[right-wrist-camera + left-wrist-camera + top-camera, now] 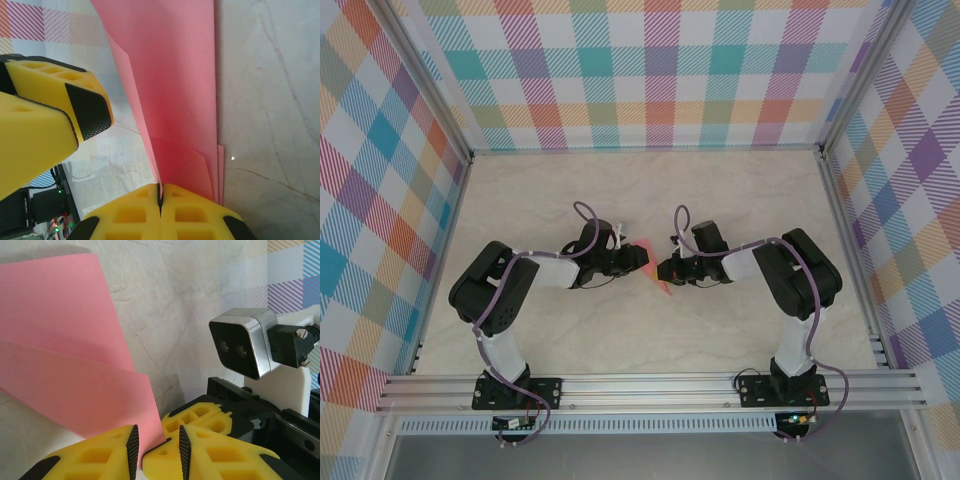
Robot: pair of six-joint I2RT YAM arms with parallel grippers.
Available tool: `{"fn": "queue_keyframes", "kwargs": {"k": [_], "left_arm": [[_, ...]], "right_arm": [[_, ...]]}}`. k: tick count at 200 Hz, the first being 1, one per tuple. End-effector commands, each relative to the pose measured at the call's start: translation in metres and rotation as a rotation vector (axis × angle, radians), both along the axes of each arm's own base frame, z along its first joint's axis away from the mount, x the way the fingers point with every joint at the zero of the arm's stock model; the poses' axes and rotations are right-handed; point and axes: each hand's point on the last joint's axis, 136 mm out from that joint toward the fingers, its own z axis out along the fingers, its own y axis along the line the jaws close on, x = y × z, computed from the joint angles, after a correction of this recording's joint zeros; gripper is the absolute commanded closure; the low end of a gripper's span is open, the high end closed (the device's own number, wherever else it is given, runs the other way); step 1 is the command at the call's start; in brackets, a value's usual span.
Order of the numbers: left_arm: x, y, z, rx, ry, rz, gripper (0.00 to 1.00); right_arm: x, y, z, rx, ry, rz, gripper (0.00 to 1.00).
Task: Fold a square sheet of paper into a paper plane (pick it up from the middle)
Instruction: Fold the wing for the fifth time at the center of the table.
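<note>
The salmon-pink sheet of paper (649, 246) is folded into several layers and held up off the table between the two arms at mid-table. My right gripper (665, 270) (160, 192) is shut on one thin layer's edge, and the other layers (180, 90) fan out beside it. My left gripper (642, 260) (157, 450) faces it with its jaws a little apart. A corner of the paper (75, 385) reaches in between them. One left finger (50, 100) stands left of the paper.
The right arm's wrist camera (242, 347) and its yellow fingers (200, 420) sit right in front of my left gripper. Marble-patterned tabletop (640, 190) lies all round, fenced by checked walls (640, 70) and a metal rail (650, 390) at the near edge.
</note>
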Motion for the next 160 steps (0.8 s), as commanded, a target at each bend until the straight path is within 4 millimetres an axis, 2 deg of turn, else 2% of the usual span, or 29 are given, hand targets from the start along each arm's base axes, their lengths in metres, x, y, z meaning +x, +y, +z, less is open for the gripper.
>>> {"fn": "queue_keyframes", "kwargs": {"k": [1,160], "left_arm": [[-0.007,-0.005,-0.005,-0.008,-0.015,-0.037,0.70],[-0.006,-0.002,-0.029,0.051,0.034,-0.013,0.73]], "right_arm": [[0.001,0.001,-0.001,0.026,0.039,-0.010,1.00],[-0.002,-0.004,-0.019,-0.033,0.145,-0.048,1.00]]}}
